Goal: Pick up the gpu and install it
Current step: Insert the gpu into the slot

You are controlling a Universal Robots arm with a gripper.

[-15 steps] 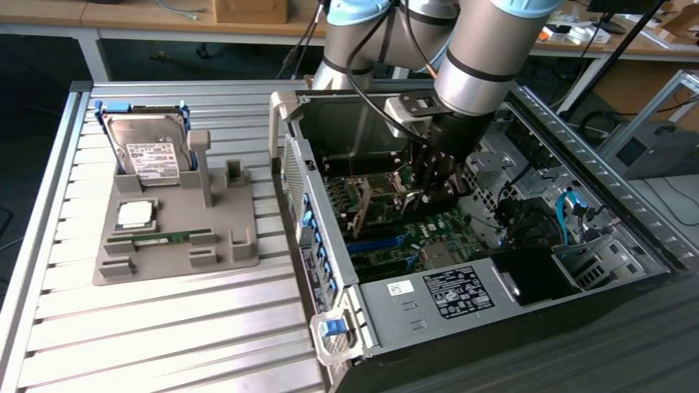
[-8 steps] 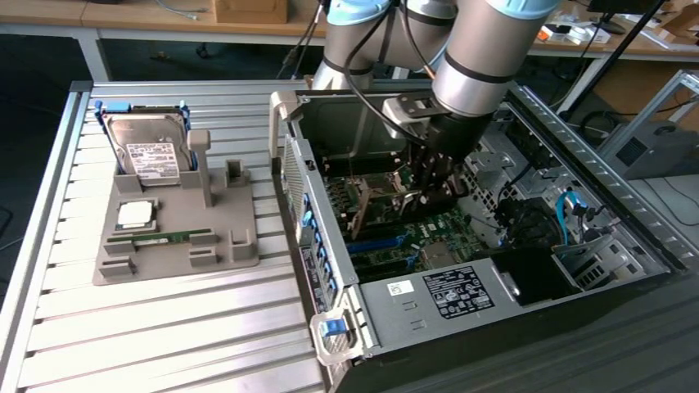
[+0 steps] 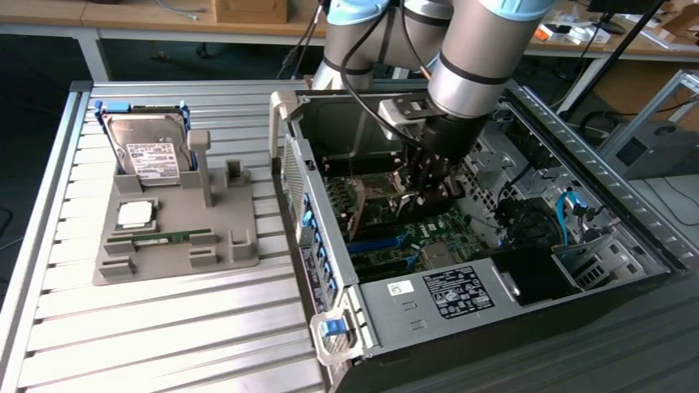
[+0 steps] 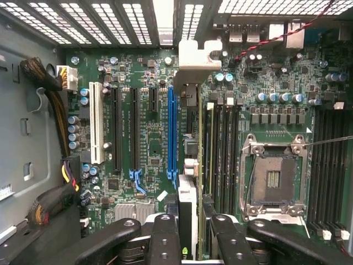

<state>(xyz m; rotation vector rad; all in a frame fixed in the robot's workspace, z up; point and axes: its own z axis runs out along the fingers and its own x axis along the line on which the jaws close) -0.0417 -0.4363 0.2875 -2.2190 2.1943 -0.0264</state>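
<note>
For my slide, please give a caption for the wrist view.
The pincer holds the gpu edge-on above the motherboard, beside the blue slot.

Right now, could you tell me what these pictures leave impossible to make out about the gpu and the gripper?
- Exterior view: the gripper reaches down inside the computer case; its fingertips blur into the dark motherboard behind.
- Wrist view: the gpu is seen edge-on between the fingers, so its face is hidden.
- Wrist view: the gpu's lower edge hides whether it has reached any slot.
</note>
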